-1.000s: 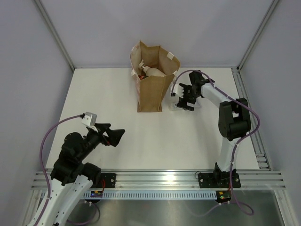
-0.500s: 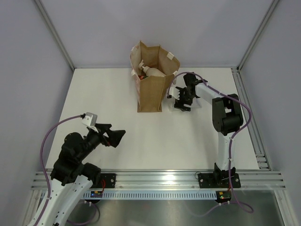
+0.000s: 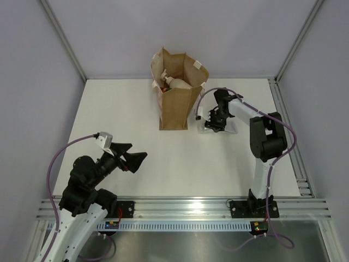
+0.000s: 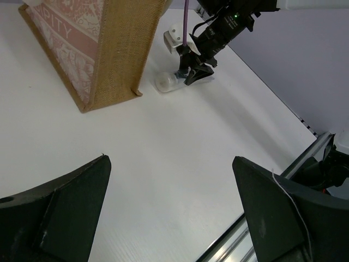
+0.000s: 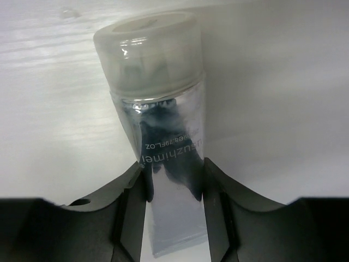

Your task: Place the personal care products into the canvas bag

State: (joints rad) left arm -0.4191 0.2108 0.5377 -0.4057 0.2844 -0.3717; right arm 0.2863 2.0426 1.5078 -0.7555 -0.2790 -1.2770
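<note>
The silver tube (image 5: 163, 136) with a clear cap (image 5: 147, 49) lies on the white table just right of the canvas bag (image 3: 177, 106). My right gripper (image 5: 173, 180) is shut on the tube's body, one finger (image 5: 131, 188) on each flat side. From above, the right gripper (image 3: 212, 123) is low at the table, with the tube (image 3: 229, 130) poking out beside it. A beige-pink bottle (image 3: 179, 83) lies inside the upright bag. My left gripper (image 3: 135, 158) hovers open and holds nothing at the front left; its view shows the bag (image 4: 117, 49) and the tube (image 4: 166, 83).
The bag stands near the back middle of the table (image 3: 136, 120). A metal rail (image 3: 185, 207) runs along the near edge. Grey walls close in the back and sides.
My right gripper has dropped to the table beside the bag and closed its jaws on the silver tube. The left arm has barely shifted.
</note>
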